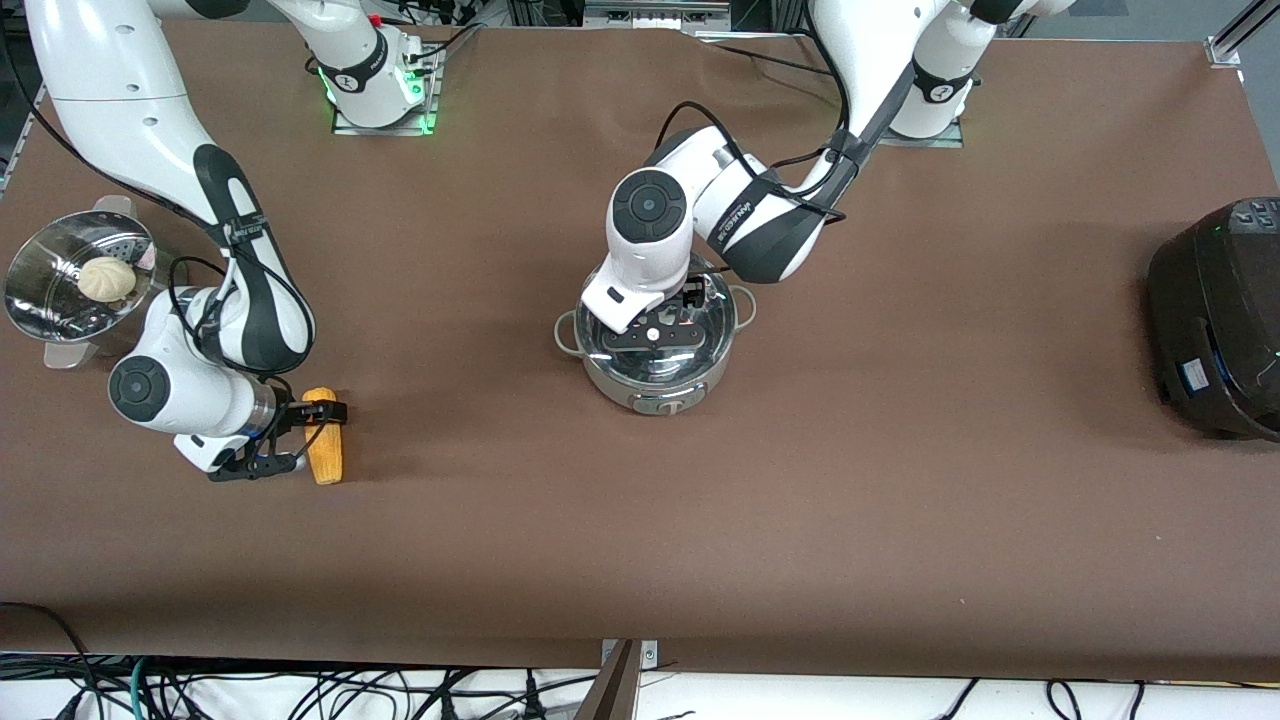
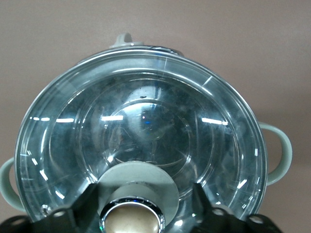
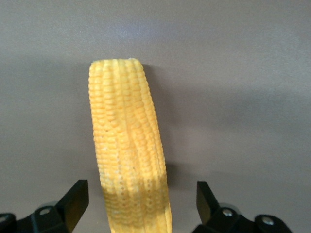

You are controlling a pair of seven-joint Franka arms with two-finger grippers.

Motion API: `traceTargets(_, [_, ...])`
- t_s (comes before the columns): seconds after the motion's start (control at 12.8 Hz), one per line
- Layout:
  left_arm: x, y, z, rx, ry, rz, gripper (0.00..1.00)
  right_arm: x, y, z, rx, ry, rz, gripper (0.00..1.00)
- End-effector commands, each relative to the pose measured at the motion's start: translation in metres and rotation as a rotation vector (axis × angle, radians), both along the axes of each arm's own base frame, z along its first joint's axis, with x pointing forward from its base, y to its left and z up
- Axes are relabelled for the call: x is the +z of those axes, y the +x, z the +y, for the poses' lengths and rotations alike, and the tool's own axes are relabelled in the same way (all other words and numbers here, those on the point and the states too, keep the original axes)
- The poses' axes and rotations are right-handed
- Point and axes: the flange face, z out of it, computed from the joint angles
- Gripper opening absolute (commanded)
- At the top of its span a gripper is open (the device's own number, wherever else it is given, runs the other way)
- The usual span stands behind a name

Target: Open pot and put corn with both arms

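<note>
The steel pot [image 1: 640, 385] stands mid-table with its glass lid [image 1: 712, 318] on. My left gripper [image 1: 655, 336] is down over the lid. In the left wrist view the left gripper [image 2: 143, 190] is open, with its fingers [image 2: 82, 201] on either side of the tan knob [image 2: 133, 221] and apart from it; the lid [image 2: 141, 121] and a loop handle [image 2: 281, 153] show. The corn [image 1: 323, 448] lies on the table toward the right arm's end. My right gripper [image 1: 305, 438] is open and straddles it. In the right wrist view the right gripper [image 3: 142, 199] has a gap between each finger and the corn [image 3: 127, 141].
A steel steamer [image 1: 40, 300] with a pale bun [image 1: 107, 278] stands at the right arm's end of the table. A big black cooker [image 1: 1220, 320] stands at the left arm's end. Brown table surface lies between the corn and the pot.
</note>
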Motion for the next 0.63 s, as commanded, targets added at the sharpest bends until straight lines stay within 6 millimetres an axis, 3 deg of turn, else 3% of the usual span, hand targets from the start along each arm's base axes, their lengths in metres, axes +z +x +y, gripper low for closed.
traceTargets(0.0, [0.017,0.0,0.007,-0.068,-0.002,-0.011,0.05,-0.001,-0.002,0.001,-0.005,0.015,-0.005,0.23])
traceTargets(0.08, [0.02,-0.002,0.01,-0.069,0.012,0.006,0.0,-0.001,-0.002,0.002,-0.005,0.016,-0.005,0.05])
traceTargets(0.16, [0.029,-0.003,0.013,-0.069,0.02,0.012,0.0,-0.003,-0.003,0.0,-0.009,0.016,-0.002,0.0])
traceTargets(0.39, [0.074,0.003,0.039,-0.037,0.045,0.025,0.0,0.005,-0.001,0.003,0.001,0.018,-0.004,0.0])
traceTargets(0.55, [0.121,0.028,0.087,0.033,0.036,-0.002,0.0,0.046,-0.002,0.021,0.014,0.036,0.014,0.0])
